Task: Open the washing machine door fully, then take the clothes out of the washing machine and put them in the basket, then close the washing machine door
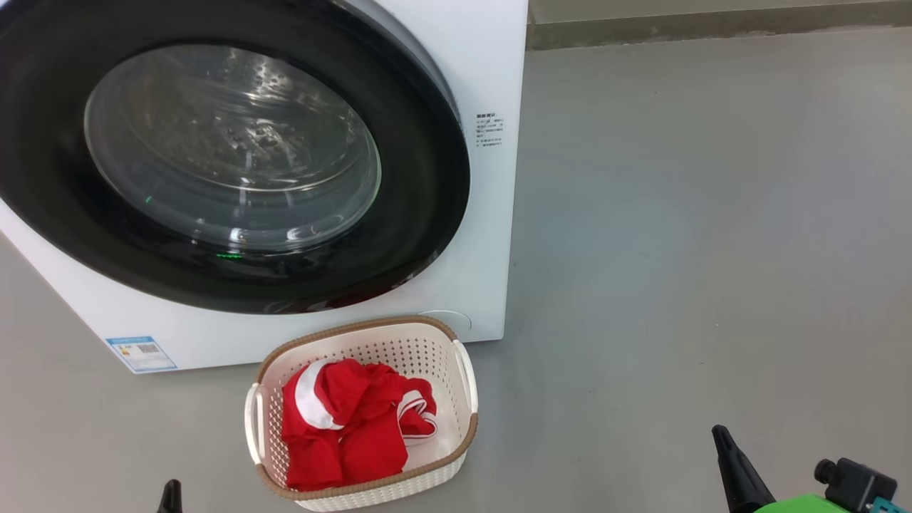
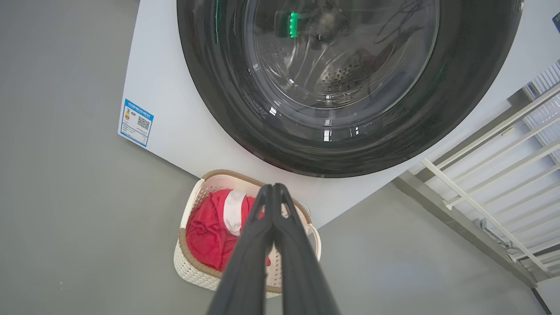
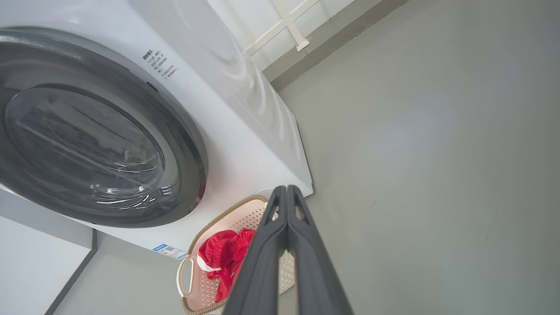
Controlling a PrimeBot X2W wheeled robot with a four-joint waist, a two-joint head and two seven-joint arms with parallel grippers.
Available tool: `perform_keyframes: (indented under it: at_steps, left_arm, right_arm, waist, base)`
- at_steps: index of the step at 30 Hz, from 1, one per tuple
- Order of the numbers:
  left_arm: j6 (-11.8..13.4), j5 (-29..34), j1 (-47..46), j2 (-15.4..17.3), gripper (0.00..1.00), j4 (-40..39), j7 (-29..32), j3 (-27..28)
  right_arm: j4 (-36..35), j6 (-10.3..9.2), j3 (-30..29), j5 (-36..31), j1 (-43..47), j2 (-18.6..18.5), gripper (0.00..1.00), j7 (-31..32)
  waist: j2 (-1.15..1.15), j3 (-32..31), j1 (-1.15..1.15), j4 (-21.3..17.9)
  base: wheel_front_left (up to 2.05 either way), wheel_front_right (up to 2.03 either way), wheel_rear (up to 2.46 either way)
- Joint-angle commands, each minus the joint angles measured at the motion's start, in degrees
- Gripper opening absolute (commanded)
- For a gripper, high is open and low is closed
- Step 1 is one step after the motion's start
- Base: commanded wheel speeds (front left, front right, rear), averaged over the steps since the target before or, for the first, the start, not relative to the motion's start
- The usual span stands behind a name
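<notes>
The washing machine (image 1: 491,57) stands white at the upper left, and its door (image 1: 420,214), black rim around bulging glass, lies shut flat against the front. On the floor before it sits the basket (image 1: 456,442), holding the red clothes (image 1: 349,427) with white trim. In the head view my left gripper's tip (image 1: 169,495) peeks up at the bottom left and my right gripper (image 1: 734,463) at the bottom right, both back from the basket. My left gripper (image 2: 273,189) and right gripper (image 3: 286,190) each show their fingers pressed together, empty, pointing toward the basket (image 2: 192,267) (image 3: 188,280) and clothes (image 2: 208,232) (image 3: 221,256).
Grey floor (image 1: 712,249) spreads wide to the right of the machine. A blue label (image 1: 141,353) marks the machine's lower front. A white railing (image 2: 494,175) and a low kerb run beside the machine.
</notes>
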Motion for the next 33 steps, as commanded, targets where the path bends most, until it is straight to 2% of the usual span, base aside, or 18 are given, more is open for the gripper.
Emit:
perform_keyframes:
  at_steps: [1,33]
  left_arm:
    - [-0.06,-1.84,-2.64,0.58,0.0,-1.04,0.36,1.16]
    - [-0.1,-19.47,-6.81,-0.24,0.0,-0.18,5.44,2.61]
  right_arm:
    - [-1.64,-0.03,-0.07,2.43,-2.27,-0.19,0.0,0.59]
    - [-2.96,-0.05,-2.44,21.12,-4.19,0.79,0.0,5.83]
  waist:
    - [0.0,-0.01,-0.01,0.0]
    - [0.0,-0.12,-0.01,-0.02]
  base:
    - [0.0,0.0,0.0]
    - [0.0,0.0,0.0]
